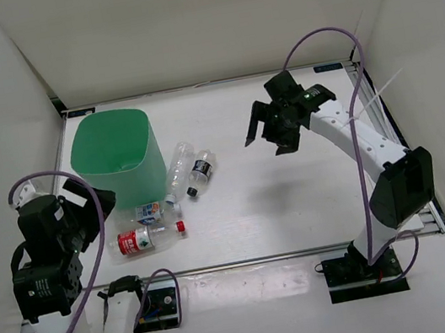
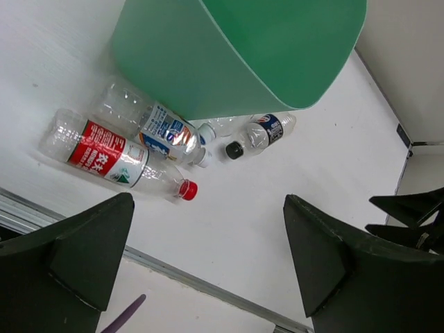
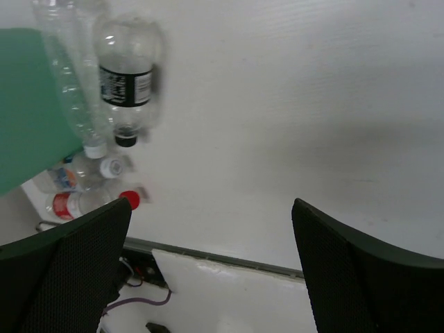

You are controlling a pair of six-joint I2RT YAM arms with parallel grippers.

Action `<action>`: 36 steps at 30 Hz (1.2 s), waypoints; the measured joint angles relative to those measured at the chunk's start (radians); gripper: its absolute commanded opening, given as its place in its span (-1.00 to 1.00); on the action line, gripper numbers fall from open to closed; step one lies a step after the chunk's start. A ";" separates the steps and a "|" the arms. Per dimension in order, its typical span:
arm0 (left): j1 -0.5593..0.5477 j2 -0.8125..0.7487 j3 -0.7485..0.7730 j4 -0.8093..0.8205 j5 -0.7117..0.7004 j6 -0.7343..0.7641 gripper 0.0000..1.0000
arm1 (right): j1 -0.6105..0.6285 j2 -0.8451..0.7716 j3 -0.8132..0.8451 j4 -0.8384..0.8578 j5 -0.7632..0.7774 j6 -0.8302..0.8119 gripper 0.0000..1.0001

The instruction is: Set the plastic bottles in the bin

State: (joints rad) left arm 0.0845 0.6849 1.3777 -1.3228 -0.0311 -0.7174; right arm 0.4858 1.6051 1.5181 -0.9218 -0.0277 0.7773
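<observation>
The mint-green bin [image 1: 114, 155] stands at the far left. Four clear bottles lie beside it on the table. The unlabelled one [image 1: 176, 172] and the dark-labelled one [image 1: 200, 173] lie to its right. The blue-and-white one [image 1: 151, 212] and the red-labelled, red-capped one [image 1: 149, 238] lie in front of it. My left gripper [image 1: 97, 206] is open and empty, hovering left of the red bottle [image 2: 104, 158], near the table's front edge. My right gripper [image 1: 268, 135] is open and empty, raised over the table's middle, right of the dark-labelled bottle [image 3: 126, 76].
White enclosure walls surround the table on the left, back and right. A metal rail [image 1: 264, 259] runs along the near edge, with cables and arm bases in front of it. The bin [image 2: 243, 48] partly hides the unlabelled bottle in the left wrist view.
</observation>
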 measured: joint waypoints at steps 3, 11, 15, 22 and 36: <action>0.000 -0.045 -0.042 -0.001 -0.011 -0.055 1.00 | -0.003 0.027 0.024 0.051 -0.086 -0.004 1.00; -0.013 -0.217 -0.121 0.042 -0.077 -0.183 1.00 | -0.032 0.322 0.172 0.170 -0.327 0.001 1.00; -0.034 -0.203 -0.116 0.042 -0.099 -0.195 1.00 | -0.026 0.506 0.265 0.195 -0.393 0.005 1.00; -0.039 -0.120 -0.117 0.021 -0.105 -0.201 1.00 | -0.006 0.647 0.351 0.200 -0.459 0.027 1.00; -0.039 -0.117 -0.139 -0.004 -0.115 -0.182 1.00 | 0.073 0.787 0.444 0.271 -0.552 0.053 1.00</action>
State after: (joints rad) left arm 0.0456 0.5678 1.2385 -1.3270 -0.1463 -0.8993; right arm 0.5587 2.3924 1.9617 -0.6506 -0.5797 0.8303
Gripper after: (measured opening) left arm 0.999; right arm 0.998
